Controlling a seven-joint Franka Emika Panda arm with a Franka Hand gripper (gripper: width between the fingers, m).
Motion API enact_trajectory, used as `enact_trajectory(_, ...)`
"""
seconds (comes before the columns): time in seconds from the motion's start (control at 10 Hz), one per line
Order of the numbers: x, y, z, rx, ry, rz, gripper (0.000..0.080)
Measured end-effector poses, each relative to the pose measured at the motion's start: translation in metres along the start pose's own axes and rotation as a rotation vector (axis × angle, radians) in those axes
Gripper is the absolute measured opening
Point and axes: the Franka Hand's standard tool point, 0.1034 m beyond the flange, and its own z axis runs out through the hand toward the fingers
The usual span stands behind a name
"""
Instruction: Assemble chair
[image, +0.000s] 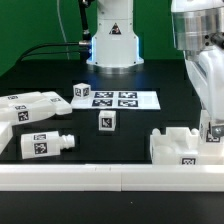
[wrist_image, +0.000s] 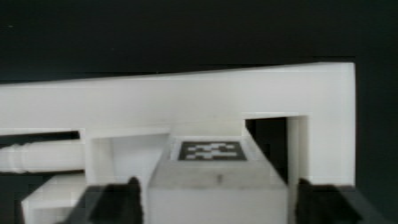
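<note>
Chair piece: white blocky assembly (image: 183, 146) with upright walls, at the exterior view's right, its near side against the border rail (image: 100, 176).
Edges: wrist view shows a long top bar (wrist_image: 196, 95), a wall down one side and a tagged block (wrist_image: 210, 152) in the recess. A peg end (wrist_image: 32, 158) pokes in beside the block.
Open room: bare black table (image: 140, 125) between this piece and the small cube (image: 107, 121). The rail closes off the near side.
Arm: mine comes down steeply at the exterior view's right, wrist pointing straight down.
Gripper (image: 212, 131): closed, fingers (wrist_image: 111, 200) standing on either side of the tagged block, holding it pinched.
Piece vs gripper: right under me. I'm over its end toward the exterior view's right, with the block between my fingers.
Other chair parts: slabs (image: 30, 104) and pegged leg (image: 45, 144) at the exterior view's left, second cube (image: 82, 91) just beside the marker board (image: 120, 99). All are well apart from me.
</note>
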Motion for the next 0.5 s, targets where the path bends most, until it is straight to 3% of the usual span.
enact_trajectory(0.1,0.000,0.000,0.000,0.000,0.000,-0.003,0.0589)
enact_trajectory(0.5,0.012,-0.004,-0.003,0.004,0.004,-0.541,0.0646)
